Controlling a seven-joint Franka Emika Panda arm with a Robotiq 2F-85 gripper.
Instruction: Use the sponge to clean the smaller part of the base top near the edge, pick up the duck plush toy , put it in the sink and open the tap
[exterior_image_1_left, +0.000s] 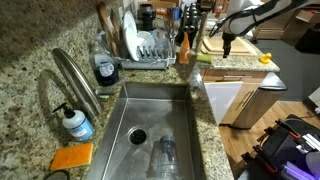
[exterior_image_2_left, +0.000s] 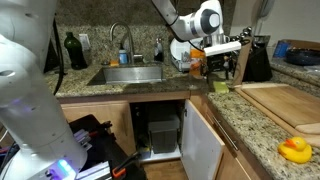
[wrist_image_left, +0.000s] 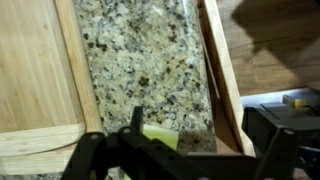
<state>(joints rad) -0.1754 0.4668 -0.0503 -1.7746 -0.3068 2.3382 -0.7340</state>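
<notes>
**Claw poised above the sponge; every step still to do**

In an exterior view, the gripper (exterior_image_1_left: 228, 42) hangs at upper right over the base top (exterior_image_1_left: 30, 60), jaws apart and empty. A small yellow-green sponge (exterior_image_1_left: 203, 58) lies just below and left of it. The duck plush toy (exterior_image_1_left: 265, 58) sits further right, at the edge of the cutting board (exterior_image_1_left: 248, 52). The sink (exterior_image_1_left: 185, 110), lower centre, holds only a clear glass (exterior_image_1_left: 165, 155) lying near the drain. No water shows at the tap (exterior_image_1_left: 75, 75). The dish rack (exterior_image_1_left: 140, 50), top centre, holds plates.

In an exterior view, the duck plush toy (exterior_image_2_left: 295, 150) rests at lower right, well apart from the sink (exterior_image_2_left: 130, 73) at centre left.

In the wrist view, the sponge (wrist_image_left: 160, 133) lies on the granite at bottom centre, between the spread fingers, seemingly ungripped. Wiping, moving the duck and opening the tap all appear to remain.
</notes>
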